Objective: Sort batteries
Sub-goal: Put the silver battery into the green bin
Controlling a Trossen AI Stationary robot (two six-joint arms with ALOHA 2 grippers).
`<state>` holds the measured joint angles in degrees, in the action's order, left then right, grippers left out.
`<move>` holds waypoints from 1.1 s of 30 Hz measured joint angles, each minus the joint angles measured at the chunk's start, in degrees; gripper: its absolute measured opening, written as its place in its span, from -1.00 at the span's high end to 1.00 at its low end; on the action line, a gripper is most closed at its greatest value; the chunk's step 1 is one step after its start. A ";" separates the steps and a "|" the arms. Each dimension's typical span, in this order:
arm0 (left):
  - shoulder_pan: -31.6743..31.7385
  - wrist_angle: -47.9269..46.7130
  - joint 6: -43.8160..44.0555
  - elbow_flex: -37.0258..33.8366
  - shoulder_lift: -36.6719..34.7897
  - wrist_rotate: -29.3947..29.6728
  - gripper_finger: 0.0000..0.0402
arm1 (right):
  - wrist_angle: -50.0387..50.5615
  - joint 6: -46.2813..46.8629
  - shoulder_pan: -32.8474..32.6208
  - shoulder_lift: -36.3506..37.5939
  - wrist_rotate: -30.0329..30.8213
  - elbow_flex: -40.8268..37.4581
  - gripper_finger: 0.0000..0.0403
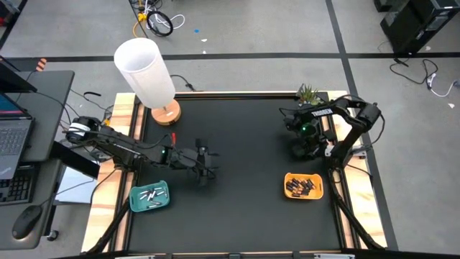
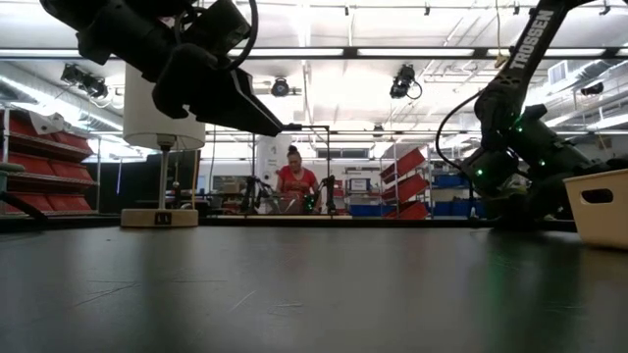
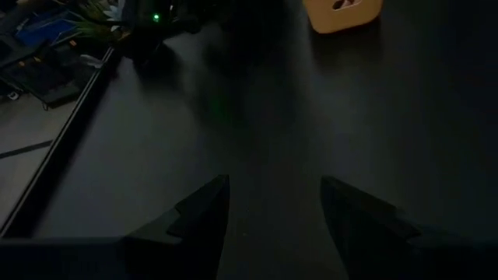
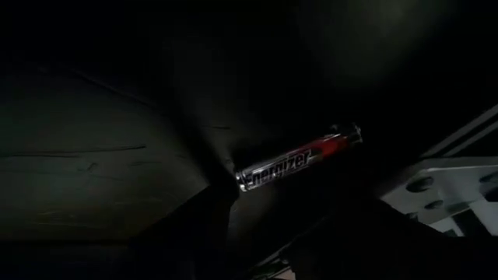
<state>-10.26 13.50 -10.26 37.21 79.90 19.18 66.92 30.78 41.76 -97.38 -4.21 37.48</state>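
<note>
From above, the left gripper (image 1: 206, 167) hangs over the bare mat (image 1: 244, 216) just right of the teal tray (image 1: 149, 196), which holds pale batteries (image 1: 152, 193); its own wrist view shows the two fingers (image 3: 204, 211) spread apart with nothing between them and the orange tray (image 3: 342, 12) far ahead. The right gripper (image 1: 307, 147) sits low near the table's far right, just beyond the orange tray (image 1: 303, 185) of dark batteries (image 1: 302, 187). Only the right wrist view reveals a single battery (image 4: 299, 159), silver with a red end, lying at the gripper's fingertips; whether the fingers clamp it cannot be told. The low view adds a lamp (image 2: 163, 137) and a person (image 2: 293, 178) in the room behind.
</note>
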 joint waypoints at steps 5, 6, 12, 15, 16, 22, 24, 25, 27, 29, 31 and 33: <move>0.00 -0.06 0.99 0.00 0.00 0.00 -0.09 | 0.35 -0.91 -0.44 0.35 2.81 1.78 0.03; 0.00 -0.07 1.23 0.00 0.00 0.00 -0.09 | 0.20 -0.82 -0.40 0.59 3.50 2.24 0.03; 0.00 -0.50 1.24 0.00 0.00 0.02 -0.09 | -0.48 -0.84 0.94 1.33 3.67 3.16 0.04; 0.00 -1.42 1.29 0.00 0.00 0.00 -0.09 | -1.29 -0.94 2.06 1.45 2.59 2.69 0.04; 0.00 -1.76 1.31 0.00 0.00 0.00 -0.09 | -1.49 -1.13 2.31 1.49 2.34 2.61 0.04; 0.00 -2.19 1.46 0.00 0.01 0.00 -0.09 | -2.04 -2.93 2.73 1.47 2.20 3.02 0.05; 0.00 -2.19 1.46 0.00 0.00 0.00 -0.09 | -2.36 -2.98 2.78 1.46 2.23 3.28 0.06; 0.00 -2.20 1.46 0.00 0.00 0.00 -0.09 | -2.37 -2.98 2.93 1.46 2.21 3.29 0.06; 0.00 -2.20 1.48 0.00 0.01 0.00 -0.09 | -2.41 -3.19 3.31 1.46 2.16 3.31 0.06; 0.00 -2.14 1.48 0.00 0.02 0.00 -0.09 | -2.47 -3.57 3.77 1.46 2.11 3.34 0.06; 0.00 -2.04 1.48 0.00 0.01 0.00 -0.09 | -2.55 -3.76 4.35 1.46 1.95 3.36 0.06; 0.00 -1.76 1.48 0.00 0.01 0.00 -0.09 | -2.62 -4.20 4.90 1.46 1.86 3.36 0.06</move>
<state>-10.26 11.74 -8.78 37.21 79.91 19.18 64.29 26.58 46.65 -95.92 -2.35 40.84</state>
